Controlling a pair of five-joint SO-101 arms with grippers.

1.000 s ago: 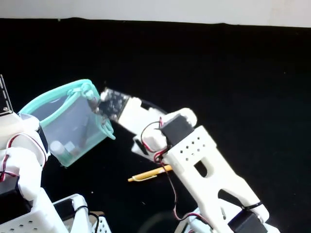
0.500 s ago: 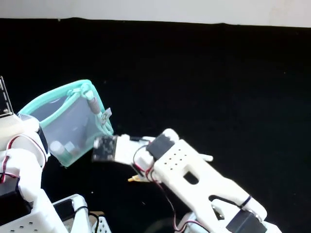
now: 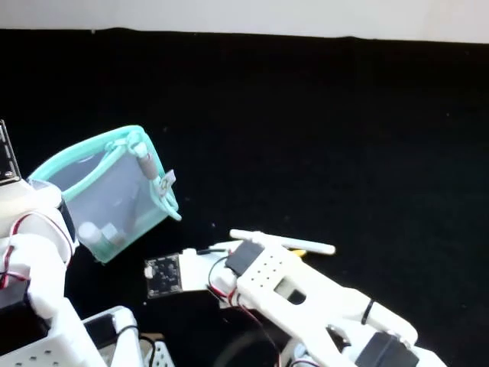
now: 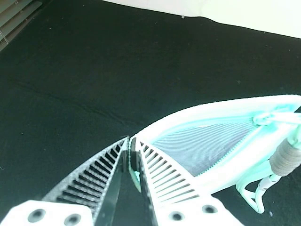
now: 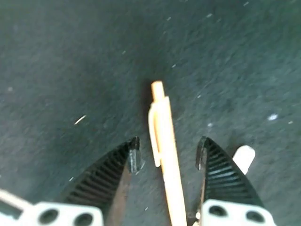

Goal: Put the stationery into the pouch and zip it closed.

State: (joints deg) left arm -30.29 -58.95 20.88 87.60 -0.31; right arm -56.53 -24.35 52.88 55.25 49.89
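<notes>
There is one pouch (image 3: pixel 114 191), mint-green at the edges with clear walls. It is held up above the black cloth (image 3: pixel 344 115) at the left side of the table, well apart from the pen. The left gripper (image 4: pixel 130 141) holds it: its two fingers, one black finger (image 4: pixel 89 181) and one white finger (image 4: pixel 164 172), are pressed together on the rim of the pouch at one end of the mouth. The mouth stands open and the zip is not closed. Through the clear wall in the high view I count at least two small things (image 3: pixel 99 231) at the bottom; what they are I cannot tell. One small grey cylinder (image 3: pixel 142 162) hangs at the zip end of the pouch. One orange pen (image 5: pixel 162 122) lies flat on the cloth. The right gripper (image 5: pixel 167 151) is low over it with its two fingers apart, one on each side of the pen's body, and neither touches it as far as I can see. In the high view the right arm (image 3: pixel 306 290) is low across the near part of the table. One thin white rod (image 3: pixel 283 241) shows just beyond it; I cannot say what it is or whether it rests on the cloth.
</notes>
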